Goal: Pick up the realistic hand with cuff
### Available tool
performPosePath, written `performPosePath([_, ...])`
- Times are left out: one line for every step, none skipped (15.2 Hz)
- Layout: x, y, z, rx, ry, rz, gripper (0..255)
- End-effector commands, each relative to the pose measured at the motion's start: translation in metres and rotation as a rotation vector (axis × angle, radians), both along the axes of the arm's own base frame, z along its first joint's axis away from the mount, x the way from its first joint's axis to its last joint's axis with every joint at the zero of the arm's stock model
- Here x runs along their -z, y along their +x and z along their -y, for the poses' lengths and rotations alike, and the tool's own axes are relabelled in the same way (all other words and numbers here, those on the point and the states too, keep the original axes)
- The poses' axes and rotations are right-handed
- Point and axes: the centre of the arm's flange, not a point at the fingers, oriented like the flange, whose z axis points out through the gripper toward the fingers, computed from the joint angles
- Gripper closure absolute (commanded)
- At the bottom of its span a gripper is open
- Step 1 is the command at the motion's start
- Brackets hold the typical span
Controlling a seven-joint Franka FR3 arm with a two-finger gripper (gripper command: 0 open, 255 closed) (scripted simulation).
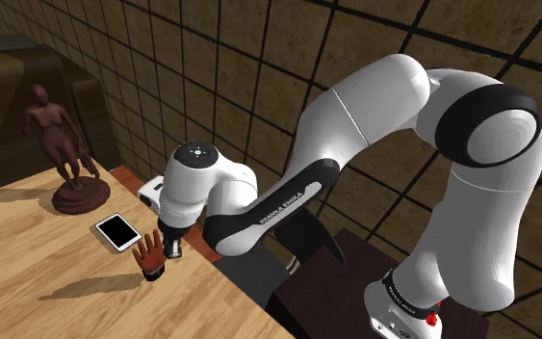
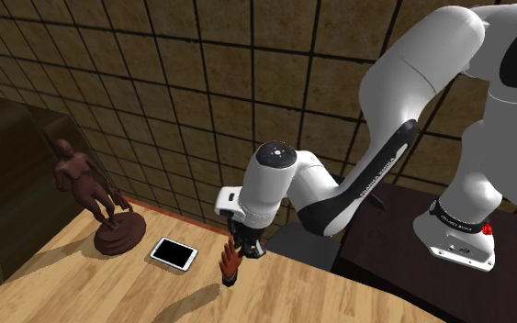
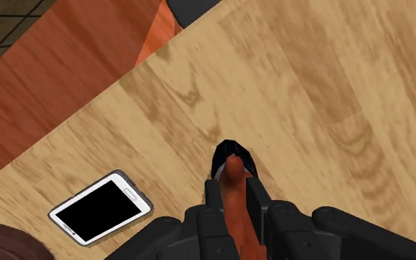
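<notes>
1. The gripper (image 3: 233, 188) comes down from above and stands narrow. Its two black fingers (image 3: 256, 196) are pressed against either side of the brown hand (image 3: 232, 173), so it has the hand clasped.
2. The hand (image 1: 148, 256) stands upright just beside the phone (image 1: 117, 231), on the side of the phone away from the statue (image 1: 62, 144). Its dark cuff (image 1: 153, 275) points down towards the wooden table (image 1: 28, 279). I cannot tell whether the cuff rests on the wood or hangs just clear of it.
3. The grip sits high on the hand, well above the cuff, and I judge this the main risk. The surface there is rounded and uneven, so the pads may bear on a small patch. The cuff end below could then swing, or the whole piece could slide out during a lift.
4. A slip would drop the hand close to the phone (image 3: 100, 210). A tilting cuff could strike or push the phone, which lies flat with its screen up.
5. The table's edge runs near the phone, with a reddish floor (image 3: 51, 74) beyond it. A hand dropped from height could roll off there.
6. The statue (image 2: 86, 188) stands on the far side of the phone, well apart from the gripper (image 2: 242, 246). It is only in danger if the arm sweeps wide over the phone.
</notes>
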Motion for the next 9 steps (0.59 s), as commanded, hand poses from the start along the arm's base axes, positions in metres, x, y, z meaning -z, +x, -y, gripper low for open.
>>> performPosePath([-0.011,0.001,0.001,0.000,0.000,0.000,255])
performPosePath([-0.017,0.001,0.001,0.000,0.000,0.000,255])
performPosePath([-0.022,0.001,0.001,0.000,0.000,0.000,255])
performPosePath([-0.027,0.001,0.001,0.000,0.000,0.000,255])
performPosePath([-0.033,0.001,0.001,0.000,0.000,0.000,255])
performPosePath([-0.038,0.001,0.001,0.000,0.000,0.000,255])
performPosePath([-0.043,0.001,0.001,0.000,0.000,0.000,255])
performPosePath([-0.044,0.001,0.001,0.000,0.000,0.000,255])
performPosePath([-0.044,0.001,0.001,0.000,0.000,0.000,255])
